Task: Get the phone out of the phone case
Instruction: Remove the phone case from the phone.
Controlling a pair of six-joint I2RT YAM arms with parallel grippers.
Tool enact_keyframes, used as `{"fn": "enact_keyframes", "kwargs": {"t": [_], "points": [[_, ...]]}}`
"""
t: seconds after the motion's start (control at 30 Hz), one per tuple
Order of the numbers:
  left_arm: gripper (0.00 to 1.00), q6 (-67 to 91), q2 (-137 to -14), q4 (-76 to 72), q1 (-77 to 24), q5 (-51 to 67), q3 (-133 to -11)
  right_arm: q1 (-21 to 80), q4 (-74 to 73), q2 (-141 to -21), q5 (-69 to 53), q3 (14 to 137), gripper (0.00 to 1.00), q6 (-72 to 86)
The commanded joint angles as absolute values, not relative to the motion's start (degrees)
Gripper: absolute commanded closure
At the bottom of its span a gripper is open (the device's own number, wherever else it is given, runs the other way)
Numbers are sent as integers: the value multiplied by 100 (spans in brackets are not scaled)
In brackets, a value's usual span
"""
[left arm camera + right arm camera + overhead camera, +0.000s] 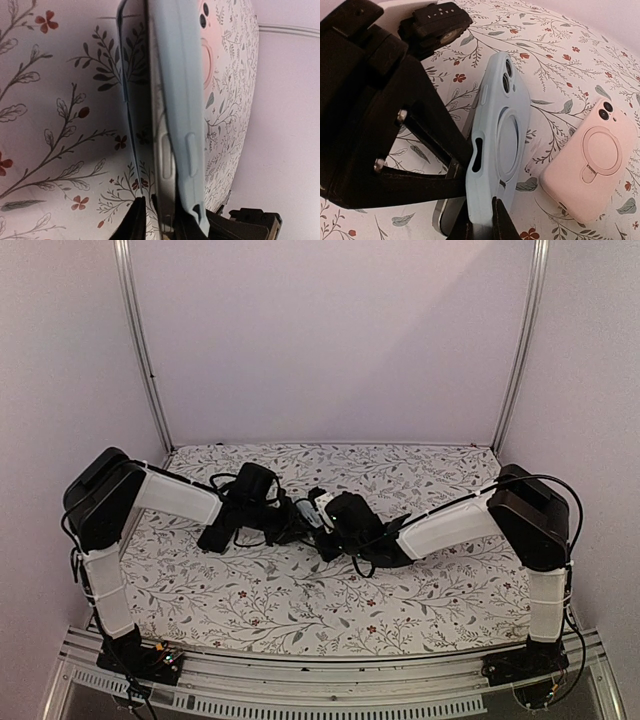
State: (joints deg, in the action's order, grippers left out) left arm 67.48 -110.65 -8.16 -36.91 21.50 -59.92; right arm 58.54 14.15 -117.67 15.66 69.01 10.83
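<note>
A light blue phone case (502, 135) stands on edge above the table, partly peeled off a silver-edged phone (441, 216). My left gripper (160, 220) is shut on the phone (165, 150), and the case (182, 90) bows away from the phone's right side. My right gripper (485, 224) is shut on the bottom edge of the blue case. In the top view both grippers meet at mid-table, left (283, 527) and right (322, 530), and hide most of the phone and case.
A pink phone case (592, 160) with a ring stand lies flat on the floral tablecloth (300, 600), just right of the blue case. It also shows as a pink patch (207, 55) in the left wrist view. Walls enclose the table on three sides.
</note>
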Motion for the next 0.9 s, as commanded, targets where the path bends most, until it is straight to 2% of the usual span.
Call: {"fn": "enact_keyframes", "kwargs": {"t": [0.0, 0.1, 0.27, 0.87], "points": [[81, 6662, -11444, -377, -3729, 1672, -5990, 6047, 1739, -11312, 1144, 7094, 100, 1260], [85, 6649, -11466, -378, -3756, 1654, -6044, 6050, 1680, -11312, 1216, 7111, 100, 1303], [100, 6600, -11453, -380, -3779, 1632, -6093, 6023, 1595, -11294, 1390, 7075, 100, 1366], [100, 5904, -10148, -268, -3474, 1780, -6045, 5772, 1556, -10725, 2341, 5955, 100, 1383]]}}
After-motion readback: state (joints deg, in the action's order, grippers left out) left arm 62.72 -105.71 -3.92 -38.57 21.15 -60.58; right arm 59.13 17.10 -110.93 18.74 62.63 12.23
